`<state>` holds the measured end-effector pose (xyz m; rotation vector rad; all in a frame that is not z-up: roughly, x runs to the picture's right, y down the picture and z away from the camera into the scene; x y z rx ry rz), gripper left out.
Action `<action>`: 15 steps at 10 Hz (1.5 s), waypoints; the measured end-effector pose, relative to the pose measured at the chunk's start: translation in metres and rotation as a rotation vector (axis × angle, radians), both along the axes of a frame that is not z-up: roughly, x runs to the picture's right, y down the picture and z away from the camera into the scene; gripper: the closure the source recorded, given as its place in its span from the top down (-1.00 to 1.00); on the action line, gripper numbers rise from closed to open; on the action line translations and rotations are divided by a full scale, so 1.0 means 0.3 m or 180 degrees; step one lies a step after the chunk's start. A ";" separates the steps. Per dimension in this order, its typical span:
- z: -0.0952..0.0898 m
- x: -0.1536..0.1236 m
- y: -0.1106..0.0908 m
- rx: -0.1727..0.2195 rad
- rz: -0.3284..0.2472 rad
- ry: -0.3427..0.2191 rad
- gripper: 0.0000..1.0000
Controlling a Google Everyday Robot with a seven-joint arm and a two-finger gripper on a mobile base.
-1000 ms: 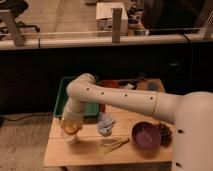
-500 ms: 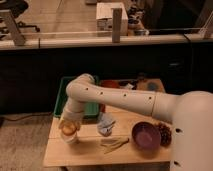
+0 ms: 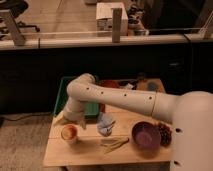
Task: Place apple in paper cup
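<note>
The small white paper cup (image 3: 69, 138) stands upright near the front left of the wooden table (image 3: 90, 155). The orange-yellow apple (image 3: 69, 131) sits in its mouth and fills the opening. My gripper (image 3: 70, 120) hangs just above the cup at the end of the white arm. It points down with its fingers apart on either side of the cup's top, and it holds nothing.
A crumpled blue-white object (image 3: 105, 123) lies right of the cup, with pale sticks (image 3: 114, 144) in front of it. A purple bowl (image 3: 146, 135) and dark grapes (image 3: 164, 132) sit at the right. A green bin (image 3: 91, 108) stands behind the gripper. The table's left edge is close.
The gripper has opened above the cup. The apple that was between its fingers now rests in the cup.
</note>
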<state>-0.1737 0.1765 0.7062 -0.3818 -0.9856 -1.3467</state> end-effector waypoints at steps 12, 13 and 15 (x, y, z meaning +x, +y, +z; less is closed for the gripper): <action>-0.003 -0.004 -0.010 -0.0008 0.0041 -0.0055 0.60; -0.003 -0.004 -0.010 -0.0008 0.0041 -0.0055 0.60; -0.003 -0.004 -0.009 -0.0009 0.0041 -0.0055 0.60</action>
